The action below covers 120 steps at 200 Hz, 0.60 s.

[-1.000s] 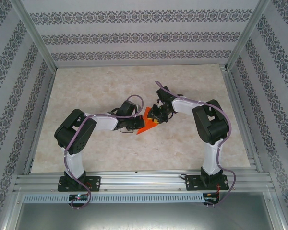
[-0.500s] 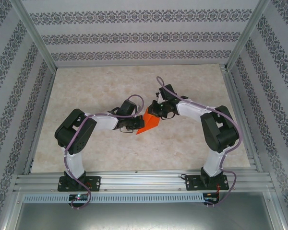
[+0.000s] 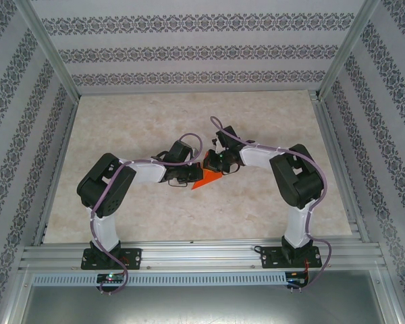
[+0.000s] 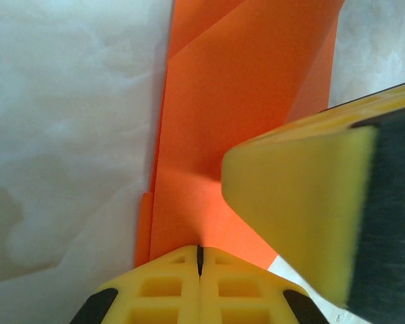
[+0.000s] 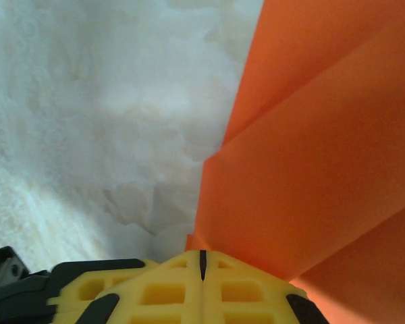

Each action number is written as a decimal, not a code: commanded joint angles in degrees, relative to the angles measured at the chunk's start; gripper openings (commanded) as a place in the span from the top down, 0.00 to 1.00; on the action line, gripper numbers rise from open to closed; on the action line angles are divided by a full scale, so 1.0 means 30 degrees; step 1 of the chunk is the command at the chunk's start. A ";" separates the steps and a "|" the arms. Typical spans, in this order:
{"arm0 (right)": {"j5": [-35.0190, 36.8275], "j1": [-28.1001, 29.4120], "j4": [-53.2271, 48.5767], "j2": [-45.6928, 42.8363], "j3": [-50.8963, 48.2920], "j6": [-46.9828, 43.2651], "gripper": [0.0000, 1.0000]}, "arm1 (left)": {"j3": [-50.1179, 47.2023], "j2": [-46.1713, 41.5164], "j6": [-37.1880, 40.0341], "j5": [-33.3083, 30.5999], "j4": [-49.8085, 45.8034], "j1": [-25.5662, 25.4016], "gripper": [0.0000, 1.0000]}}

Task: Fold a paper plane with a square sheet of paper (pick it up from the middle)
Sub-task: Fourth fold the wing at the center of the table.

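The orange sheet of paper [image 3: 206, 178] is folded into several creased layers and sits mid-table between the two arms. My left gripper [image 3: 192, 177] is shut, its yellow jaw tips meeting on the paper's near edge [image 4: 209, 169] in the left wrist view. My right gripper [image 3: 214, 164] is shut too, over the paper's middle, close to the left gripper's tips. In the right wrist view the folded layers [image 5: 310, 155] rise straight out of its closed tips. One yellow right finger [image 4: 297, 202] overlaps the paper in the left wrist view.
The marbled beige tabletop [image 3: 135, 121] is bordered by aluminium rails [image 3: 189, 255] at the front and at both sides, with patterned walls behind. Both arms bend inward and meet at the centre of the table.
The right gripper's jaws have closed. The right arm swung out to the right, then came back in against the paper. The orange patch seen from above is now smaller. The left arm stayed put.
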 commanded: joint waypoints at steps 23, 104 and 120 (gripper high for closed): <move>0.0005 -0.0546 0.0385 0.0500 -0.1069 -0.0538 1.00 | -0.0395 0.1148 0.0521 -0.0284 -0.2543 0.0092 1.00; -0.0105 -0.4902 0.0860 0.1085 -0.0712 -0.2160 0.99 | -0.0782 0.1308 0.0523 -0.0144 -0.3132 0.0063 1.00; 0.0002 -0.5368 0.0678 0.0800 -0.0405 -0.2150 0.99 | -0.0740 0.1320 0.0541 -0.0068 -0.3117 0.0048 1.00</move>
